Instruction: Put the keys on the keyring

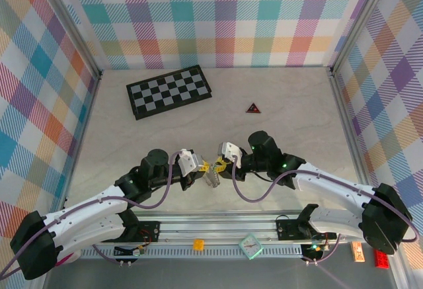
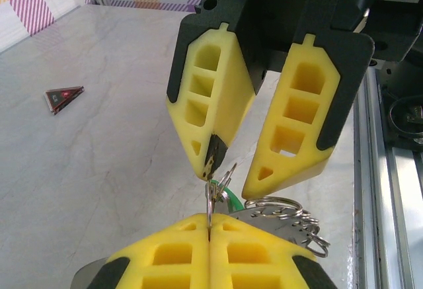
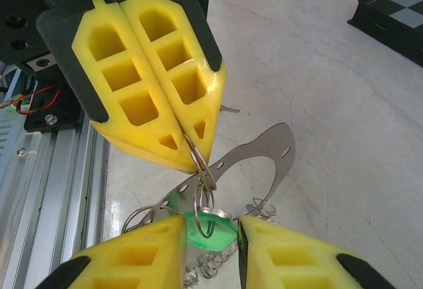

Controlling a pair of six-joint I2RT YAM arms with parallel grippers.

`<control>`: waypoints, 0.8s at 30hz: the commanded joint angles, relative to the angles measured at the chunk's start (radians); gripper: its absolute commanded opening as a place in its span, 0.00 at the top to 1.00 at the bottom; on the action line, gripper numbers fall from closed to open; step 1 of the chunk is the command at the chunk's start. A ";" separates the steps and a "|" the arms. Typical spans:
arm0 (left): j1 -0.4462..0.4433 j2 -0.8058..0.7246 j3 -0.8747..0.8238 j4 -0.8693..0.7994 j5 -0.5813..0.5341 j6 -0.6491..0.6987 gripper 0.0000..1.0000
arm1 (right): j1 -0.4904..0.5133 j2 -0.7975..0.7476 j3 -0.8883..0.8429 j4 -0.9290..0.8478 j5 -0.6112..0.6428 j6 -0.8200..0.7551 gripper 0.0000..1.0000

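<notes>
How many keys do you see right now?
1 for sure: the green-headed key hangs between the two grippers, on a small ring pinched by the left gripper. Any other key may be hidden behind the fingers or among the rings.

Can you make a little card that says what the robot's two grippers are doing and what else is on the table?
left gripper: shut on a small silvery metal ring
right gripper: part open, fingers on either side of the bright green plastic key head
farther back: black-and-white checkerboard, dark red-edged triangle
surface: pale marbled table
</notes>
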 commanded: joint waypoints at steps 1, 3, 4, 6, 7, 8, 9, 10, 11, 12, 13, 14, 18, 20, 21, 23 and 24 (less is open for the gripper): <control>0.005 -0.015 -0.004 0.062 0.030 -0.010 1.00 | -0.005 -0.021 0.030 0.015 -0.016 -0.023 0.75; 0.004 -0.013 -0.002 0.062 0.034 -0.011 1.00 | -0.005 -0.022 0.034 0.008 -0.008 -0.034 0.75; 0.005 -0.012 -0.002 0.062 0.035 -0.011 1.00 | -0.005 -0.025 0.033 0.007 -0.004 -0.038 0.75; 0.005 -0.012 0.000 0.059 0.039 -0.012 1.00 | -0.005 -0.031 0.034 0.010 0.001 -0.048 0.74; 0.005 -0.011 0.002 0.059 0.040 -0.013 1.00 | -0.006 -0.032 0.035 0.010 0.001 -0.052 0.74; 0.005 -0.009 0.003 0.059 0.042 -0.014 1.00 | -0.005 -0.033 0.037 0.010 0.000 -0.056 0.74; 0.005 -0.008 0.004 0.059 0.043 -0.018 1.00 | -0.006 -0.031 0.039 0.010 -0.002 -0.060 0.74; 0.005 -0.006 0.005 0.059 0.045 -0.018 1.00 | -0.005 -0.031 0.040 0.010 -0.005 -0.060 0.74; 0.005 -0.004 0.005 0.060 0.048 -0.019 1.00 | -0.005 -0.030 0.042 0.010 -0.006 -0.062 0.74; 0.005 -0.002 0.005 0.062 0.049 -0.020 1.00 | -0.005 -0.029 0.043 0.009 -0.009 -0.063 0.75; 0.005 -0.001 0.005 0.063 0.051 -0.020 1.00 | -0.005 -0.028 0.045 0.008 -0.011 -0.065 0.77; 0.004 -0.001 0.006 0.063 0.051 -0.021 1.00 | -0.005 -0.027 0.046 0.005 -0.012 -0.067 0.80; 0.005 -0.002 0.007 0.072 0.049 -0.032 1.00 | -0.005 -0.028 0.048 -0.024 -0.015 -0.093 0.96; 0.007 0.002 0.007 0.083 0.051 -0.051 1.00 | -0.005 -0.028 0.045 -0.035 -0.019 -0.114 1.00; 0.009 0.007 0.008 0.091 0.057 -0.065 1.00 | -0.006 -0.027 0.044 -0.041 -0.018 -0.130 1.00; 0.015 0.017 0.012 0.112 0.074 -0.102 1.00 | -0.002 -0.021 0.034 -0.043 -0.008 -0.162 1.00; 0.018 0.022 0.011 0.127 0.081 -0.118 1.00 | -0.002 -0.018 0.025 -0.034 0.000 -0.179 1.00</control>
